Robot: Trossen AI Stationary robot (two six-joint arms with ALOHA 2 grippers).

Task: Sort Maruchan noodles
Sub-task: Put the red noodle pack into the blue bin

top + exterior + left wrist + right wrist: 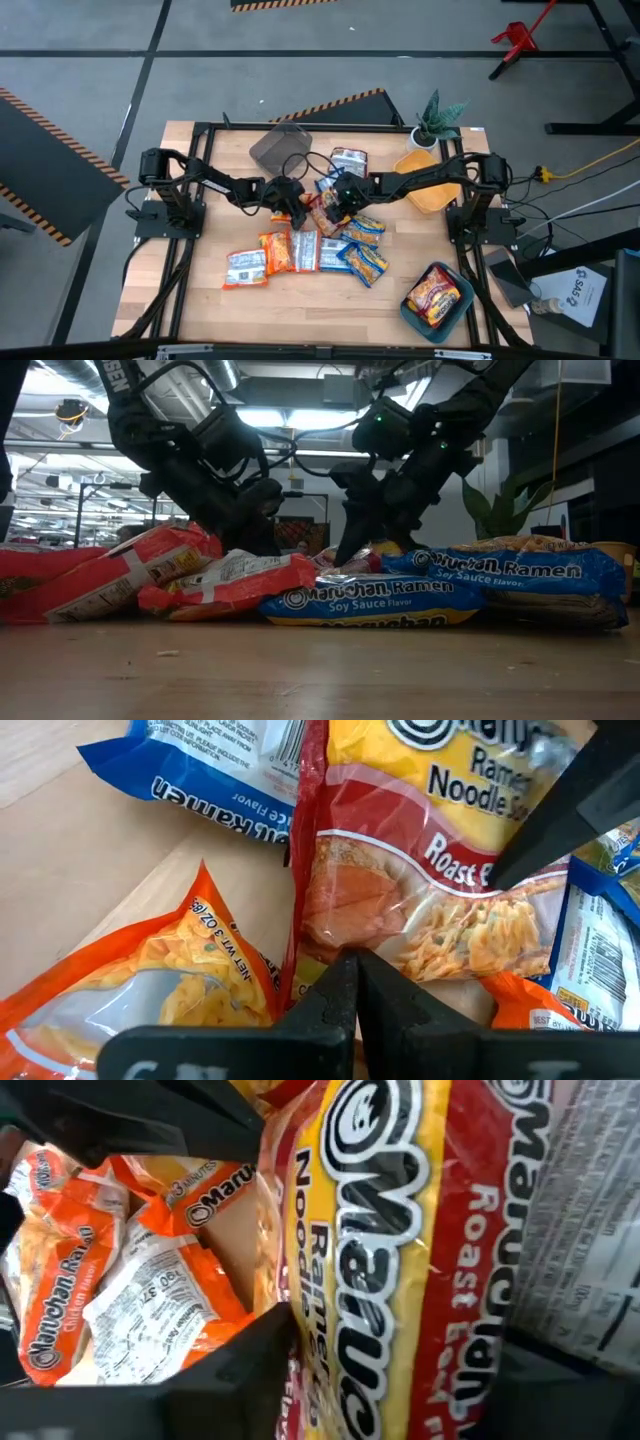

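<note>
At table's near right corner, teal bin holding red-yellow noodle packets, left end effector together, right end effector closing state unclear.

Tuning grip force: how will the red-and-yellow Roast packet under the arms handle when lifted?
The red-and-yellow packet is glossy, crinkled film, so probably slippery. Its printed picture shows noodles: likely light, stiffish, breakable. The right pincer straddles it; pinching an edge may only bunch film.

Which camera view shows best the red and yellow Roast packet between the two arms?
The right wrist view: the red-yellow Roast packet fills it, with large readable print. The left wrist view shows its lower half. The high view gives only a small patch under the arms. In the low view I cannot pick it out.
</note>
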